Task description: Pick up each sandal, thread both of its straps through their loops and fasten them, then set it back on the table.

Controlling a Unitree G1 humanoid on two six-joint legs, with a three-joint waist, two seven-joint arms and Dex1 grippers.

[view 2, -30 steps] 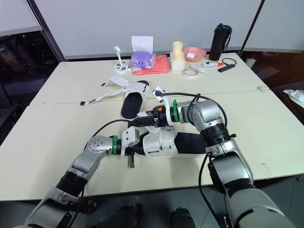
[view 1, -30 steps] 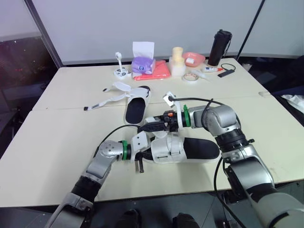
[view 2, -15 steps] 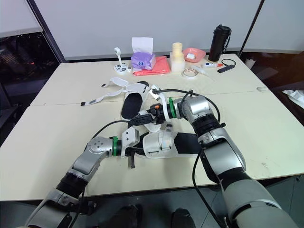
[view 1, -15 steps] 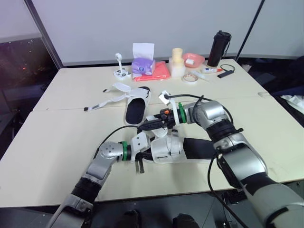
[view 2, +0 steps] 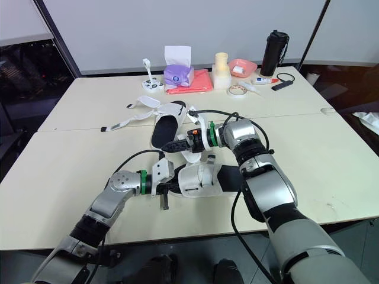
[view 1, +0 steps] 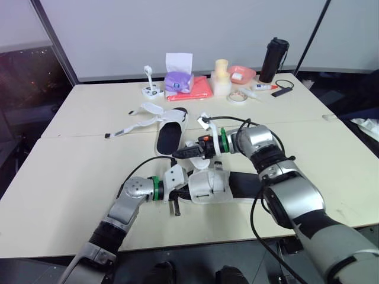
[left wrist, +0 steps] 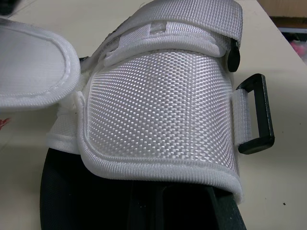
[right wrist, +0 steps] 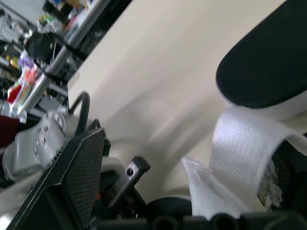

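**Work Surface and Clearance Status**

**Surface and room.** Two cream tables [view 1: 71, 177] stand pushed together. Their seam [view 1: 77, 135] runs across the head views. Behind them are a pale wall panel [view 1: 237, 29] and, on the robot's left, dark glass [view 1: 23, 77].

**Task items.**
- The near sandal [view 1: 237, 184] lies flat on the front table, close to its near edge. It has a black sole and a white woven upper. A black loop [left wrist: 254, 115] projects from the side of the upper.
- The far sandal [view 1: 169, 133] lies across the seam. Its loose straps [view 1: 139, 118] trail toward the robot's left.

**Grippers.**
- The left gripper [view 1: 180, 192] sits at the end of the near sandal, low on the table. Whether it is clamped cannot be told.
- The right gripper [view 1: 180, 152] hangs above the table between the two sandals. Its fingers [right wrist: 79, 177] are spread wide. A white strap [right wrist: 244, 148] of the near sandal stands up between them, close to one side, and no pinch is visible.

**Edges and clearance.**
- The robot's-left half of the front table is bare out to its edge, as is the right front corner.
- A row of items lines the back edge, well apart from the near sandal but close behind the far one: a purple tissue box [view 1: 177, 80], a red cloth [view 1: 192, 90], a cream roll [view 1: 221, 77], a pink bowl [view 1: 241, 73] and a black bottle [view 1: 273, 59].
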